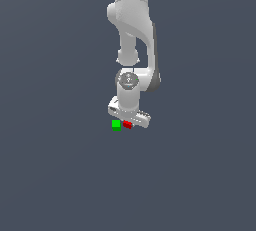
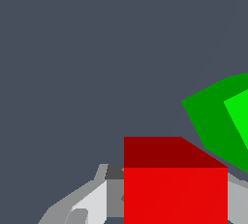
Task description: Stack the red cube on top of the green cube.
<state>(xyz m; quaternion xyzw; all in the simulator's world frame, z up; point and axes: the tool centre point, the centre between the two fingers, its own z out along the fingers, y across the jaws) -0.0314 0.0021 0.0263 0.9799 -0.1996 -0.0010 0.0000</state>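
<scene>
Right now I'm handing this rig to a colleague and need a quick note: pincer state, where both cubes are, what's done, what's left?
Pincer: low over the cubes; the small matte red cube sits between its fingers, but a firm grip cannot be confirmed.
Small matte green cube: right beside the red one, on the exterior view's left.
Done: arm brought down to the red cube.
Left: lift red, set it on green, release.

Green cube (image 1: 116,124) crowds red cube (image 1: 127,124) under the gripper (image 1: 129,123); open worktop (image 1: 60,175) on every other side
</scene>
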